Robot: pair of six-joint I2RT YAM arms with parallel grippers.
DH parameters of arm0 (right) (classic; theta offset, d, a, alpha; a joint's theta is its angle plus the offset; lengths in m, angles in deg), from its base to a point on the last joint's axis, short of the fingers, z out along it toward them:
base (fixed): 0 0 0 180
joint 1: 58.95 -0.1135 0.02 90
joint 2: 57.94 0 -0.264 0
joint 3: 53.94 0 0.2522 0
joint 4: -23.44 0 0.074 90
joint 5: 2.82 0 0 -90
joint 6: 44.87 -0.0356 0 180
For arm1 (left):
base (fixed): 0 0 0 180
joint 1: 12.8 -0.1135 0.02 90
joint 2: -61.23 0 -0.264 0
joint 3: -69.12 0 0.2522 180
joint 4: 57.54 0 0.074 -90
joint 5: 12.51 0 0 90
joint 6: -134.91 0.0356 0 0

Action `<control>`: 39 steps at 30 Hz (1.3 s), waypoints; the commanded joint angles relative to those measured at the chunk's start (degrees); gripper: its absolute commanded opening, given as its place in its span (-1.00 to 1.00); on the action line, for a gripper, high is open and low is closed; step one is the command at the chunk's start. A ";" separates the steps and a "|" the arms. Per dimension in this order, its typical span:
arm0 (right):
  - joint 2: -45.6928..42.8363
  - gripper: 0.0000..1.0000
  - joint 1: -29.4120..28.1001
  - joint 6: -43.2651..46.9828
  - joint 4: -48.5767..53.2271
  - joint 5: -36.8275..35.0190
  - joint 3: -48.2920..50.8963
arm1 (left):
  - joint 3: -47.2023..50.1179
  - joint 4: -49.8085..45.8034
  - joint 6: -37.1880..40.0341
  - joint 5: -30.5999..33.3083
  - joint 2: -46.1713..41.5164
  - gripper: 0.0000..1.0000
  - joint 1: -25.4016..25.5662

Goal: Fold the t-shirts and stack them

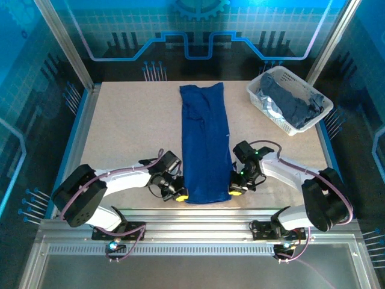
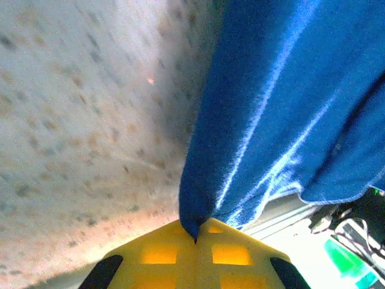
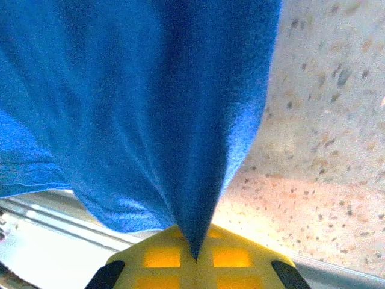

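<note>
- The left gripper (image 2: 195, 238) is clenching its yellow fingers (image 2: 159, 253) on the near left corner of the royal blue t-shirt (image 2: 289, 108), and the cloth is bunching to a point where the pads are meeting.
- The right gripper (image 3: 195, 256) is doing the same at the near right corner, its jaws pressing shut on a tuft of blue cloth.
- Seen from above, both grippers are sitting low near the arm bases, 1 at each end of the near hem.
- The shirt is lying as a long narrow strip down the middle of the table (image 1: 120, 132), running from the near edge toward the far one.
- The grey-blue t-shirts (image 1: 292, 102) are lying crumpled in the white basket (image 1: 257, 91) at the far right, well apart from the strip.
- The step in hand is probably the crosswise fold, carrying the near hem over to the far end.
- To do it well, both arms should be rising together at 1 height and pace, with the hem taut between them. They should be travelling straight along the strip and laying the hem square before letting go.
- The grips are catching only the corner tips, so a jerk could be pulling 1 corner free and skewing the fold.
</note>
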 commanded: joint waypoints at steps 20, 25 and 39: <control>18.10 -1.00 11.73 3.20 11.57 -2.74 -37.85 | -27.01 1.61 -1.39 2.23 8.25 -1.00 -18.69; 28.19 -1.00 13.46 3.55 11.46 -3.64 -48.65 | -35.61 -1.17 1.69 1.98 17.08 -1.00 -21.81; 50.98 -0.81 16.39 3.16 13.15 -2.97 -72.56 | -50.33 -0.84 4.22 2.16 34.40 -0.92 -25.82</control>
